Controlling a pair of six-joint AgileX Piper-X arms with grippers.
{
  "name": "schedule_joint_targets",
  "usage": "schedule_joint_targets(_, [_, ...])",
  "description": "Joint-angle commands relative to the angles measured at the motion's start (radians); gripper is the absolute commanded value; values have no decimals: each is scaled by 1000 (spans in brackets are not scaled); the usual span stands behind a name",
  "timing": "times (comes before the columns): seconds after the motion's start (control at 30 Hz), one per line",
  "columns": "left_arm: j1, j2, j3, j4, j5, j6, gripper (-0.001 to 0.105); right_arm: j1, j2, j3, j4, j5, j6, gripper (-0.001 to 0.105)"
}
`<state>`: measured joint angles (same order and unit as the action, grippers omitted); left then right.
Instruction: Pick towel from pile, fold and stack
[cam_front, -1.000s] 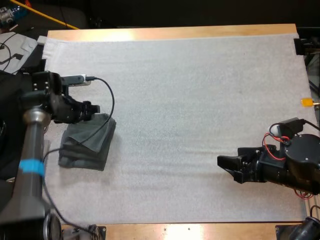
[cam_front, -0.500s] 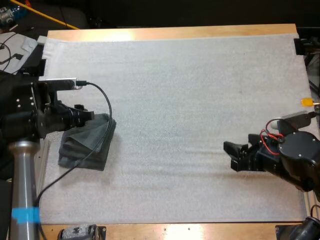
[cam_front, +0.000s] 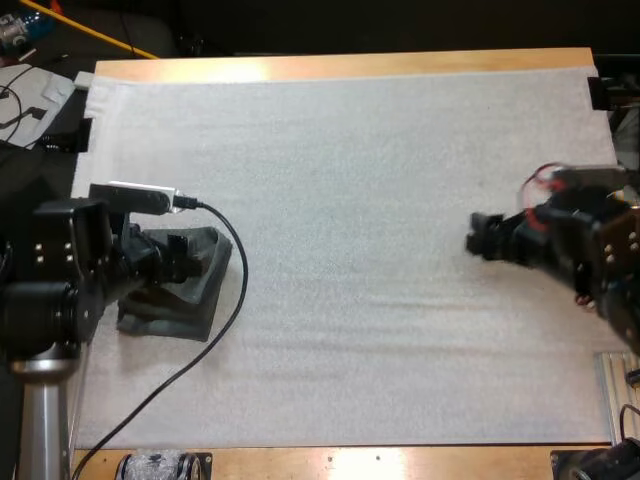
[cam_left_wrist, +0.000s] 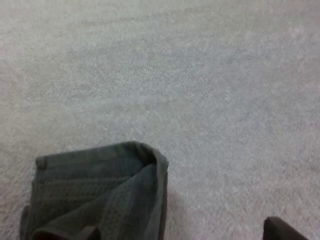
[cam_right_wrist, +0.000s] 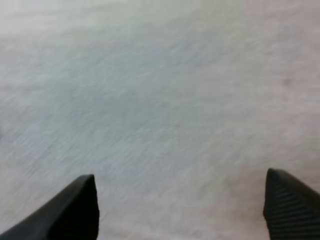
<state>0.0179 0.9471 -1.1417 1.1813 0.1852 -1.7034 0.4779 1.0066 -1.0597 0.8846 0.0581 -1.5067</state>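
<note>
Towel (cam_front: 200, 302) — folded, dark grey-green — lies at the left side of the mat (cam_front: 350, 180), left jaws spread high above it. Right jaws, also spread, hover over bare mat far right.

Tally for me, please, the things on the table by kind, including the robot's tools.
Folded dark grey-green towel stack: 1
Tools: 2, the left tool and the right tool
White mat: 1
Total: 4
</note>
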Motion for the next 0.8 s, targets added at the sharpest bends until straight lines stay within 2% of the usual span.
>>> schedule_joint_targets(0.0, [-1,-29,-3,25,-9,9,62,-140,9,-3,2,-27,-62,67])
schedule_joint_targets(0.1, [7,-45,-3,38,-8,18,62,-258,4,-2,28,-43,-103,67])
schedule_joint_targets(0.17, [1,-45,-5,32,-3,12,62,-228,3,-3,22,-35,-100,67])
schedule_joint_targets(0.3, [-1,-57,-6,33,-3,13,62,-347,-27,-5,52,-51,-133,67])
schedule_joint_targets(0.5, [0,-97,-5,42,-10,24,62,-529,-167,-6,125,-46,-208,67])
schedule_joint_targets(0.77, [-1,-227,-3,52,-33,42,62,-571,-360,-6,184,-37,-267,67])
